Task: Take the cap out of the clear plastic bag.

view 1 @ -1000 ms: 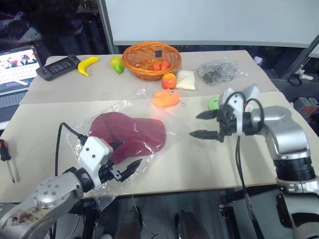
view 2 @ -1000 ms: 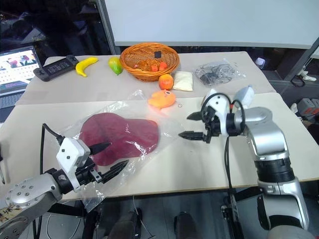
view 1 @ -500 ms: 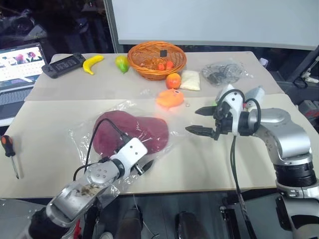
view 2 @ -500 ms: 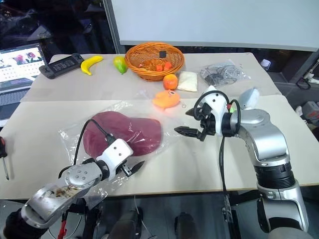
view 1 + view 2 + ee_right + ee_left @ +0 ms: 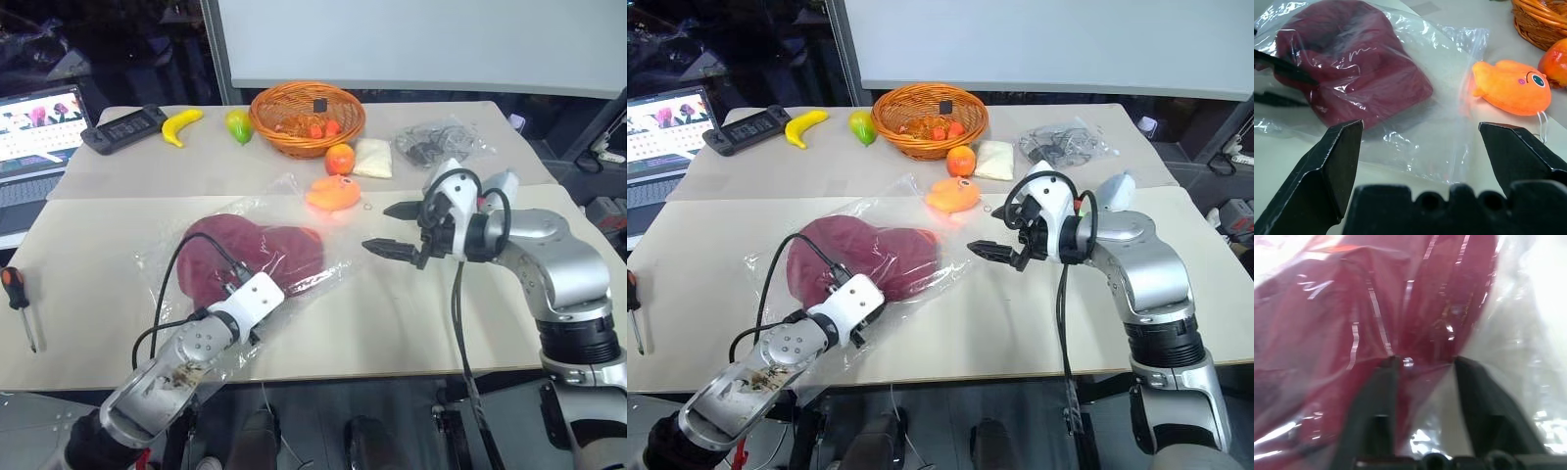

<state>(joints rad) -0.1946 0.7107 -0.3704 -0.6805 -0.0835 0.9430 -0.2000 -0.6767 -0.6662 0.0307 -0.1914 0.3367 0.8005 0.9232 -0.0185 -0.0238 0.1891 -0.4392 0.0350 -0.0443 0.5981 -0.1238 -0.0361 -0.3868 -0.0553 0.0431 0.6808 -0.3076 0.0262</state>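
Observation:
The maroon cap [image 5: 265, 250] lies inside the clear plastic bag [image 5: 1440, 147] on the near table, left of centre. My left gripper [image 5: 1422, 364] is at the bag's near edge. Its black fingers [image 5: 1378, 396] are closed in on a fold of plastic with maroon fabric inside it. In the head views its white wrist housing [image 5: 247, 299] covers the fingertips. My right gripper [image 5: 377, 227] hovers open just right of the bag, pointing at it with nothing between its fingers [image 5: 1332, 161].
An orange fish plush [image 5: 328, 193] lies just beyond the bag. Further back are a wicker basket [image 5: 307, 116], an orange fruit [image 5: 340, 158], a white pouch [image 5: 372, 157], a small bag of cables [image 5: 436, 142] and a banana [image 5: 183, 125]. A laptop [image 5: 34, 137] and screwdriver [image 5: 20, 304] sit far left.
My left gripper moved forward and down onto the bag's near edge and its fingers closed in on the plastic, which has bunched up. The right gripper stayed open, hardly moving.

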